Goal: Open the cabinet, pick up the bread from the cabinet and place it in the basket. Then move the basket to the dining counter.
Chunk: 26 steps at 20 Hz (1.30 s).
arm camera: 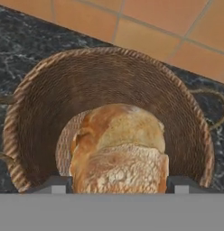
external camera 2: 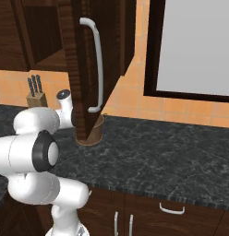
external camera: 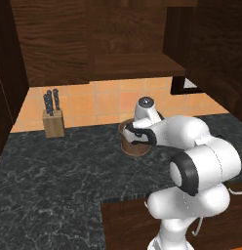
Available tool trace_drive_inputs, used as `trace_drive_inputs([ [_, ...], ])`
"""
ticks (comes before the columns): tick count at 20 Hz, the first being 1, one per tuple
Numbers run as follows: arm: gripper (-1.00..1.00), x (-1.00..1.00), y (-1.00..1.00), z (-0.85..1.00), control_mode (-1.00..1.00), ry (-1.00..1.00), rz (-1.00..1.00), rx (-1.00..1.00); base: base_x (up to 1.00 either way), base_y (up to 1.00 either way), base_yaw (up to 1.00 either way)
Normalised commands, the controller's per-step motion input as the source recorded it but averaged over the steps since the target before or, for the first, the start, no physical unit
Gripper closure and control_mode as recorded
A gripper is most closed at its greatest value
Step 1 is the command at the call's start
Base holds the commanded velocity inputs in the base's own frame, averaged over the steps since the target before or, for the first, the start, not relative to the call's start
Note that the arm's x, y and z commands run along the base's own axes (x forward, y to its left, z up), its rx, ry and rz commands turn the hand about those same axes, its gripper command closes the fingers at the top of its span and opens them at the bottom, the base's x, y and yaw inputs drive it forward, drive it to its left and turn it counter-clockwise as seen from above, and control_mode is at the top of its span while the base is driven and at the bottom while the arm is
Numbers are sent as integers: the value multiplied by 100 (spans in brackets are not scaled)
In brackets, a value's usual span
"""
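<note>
Bread (arm camera: 118,151) over basket (arm camera: 46,90), black marble worktop (external camera: 54,166).
Gripper (arm camera: 118,182) fingers clamp the loaf either side, inside the woven rim; cabinet (external camera 2: 84,69) door open; no writing legible.

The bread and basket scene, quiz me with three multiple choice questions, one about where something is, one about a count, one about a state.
1. Where is the bread?
A. On the cabinet shelf
B. Between the gripper fingers, over the open basket
C. Beside the knife block

2. How many black knife handles stick out of the knife block?
A. One
B. Three
C. Six

3. What state is the cabinet door in?
A. Swung open
B. Fully shut
C. Taken off and lying on the worktop

Answers:
1. B: the hand view shows the loaf between the two finger tips with the basket's woven inside behind it.
2. B: three handles show above the block in both base views.
3. A: the right base view shows the door standing out over the worktop with its silver handle facing the camera.
</note>
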Motion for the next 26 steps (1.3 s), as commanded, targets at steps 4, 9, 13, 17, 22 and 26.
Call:
trace_drive_inputs([
  [4,100,38,-2,-34,-100,0,0,0,0,0,0],
  [9,-100,5,0,-9,-100,0,0,0,0,0,0],
  [13,-100,0,0,6,-100,-1,0,0,0,0,0],
  [17,-100,0,0,18,-100,0,-1,0,0,0,0],
  [22,-100,-35,0,46,-100,-10,-12,0,0,0,0],
  [26,-100,-57,2,27,-100,-19,-36,1,0,0,0],
])
